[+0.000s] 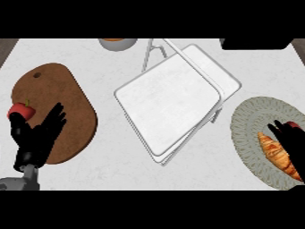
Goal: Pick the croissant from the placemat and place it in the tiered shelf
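Here, the pale speckled stone counter (102, 170) filled the frame, with dark wood showing at its upper left and upper right corners. At centre stood the white tiered shelf (171, 107), its flat trays stacked one above the other and turned at an angle, with thin metal legs rising toward the top edge. At the right of the frame lay the round grey-green patterned placemat (260, 112), partly cut by the right edge. The golden-brown croissant (277, 154) rested on the lower half of this mat, running from upper left to lower right. The black right hand (300, 145) lay over the croissant's right side; its fingers pointed toward the top of the frame, slightly spread and not visibly curled round the pastry. A small red thing (293, 125) showed just past its fingertips, too hidden to name. At the left lay the brown oval wooden cutting board (65, 89), with a small red apple (21, 110) at its left rim. The black left hand (34, 138) rested over the board's lower left, fingers straight and apart, holding nothing. A rounded bowl (118, 43) with orange contents showed at the top edge.
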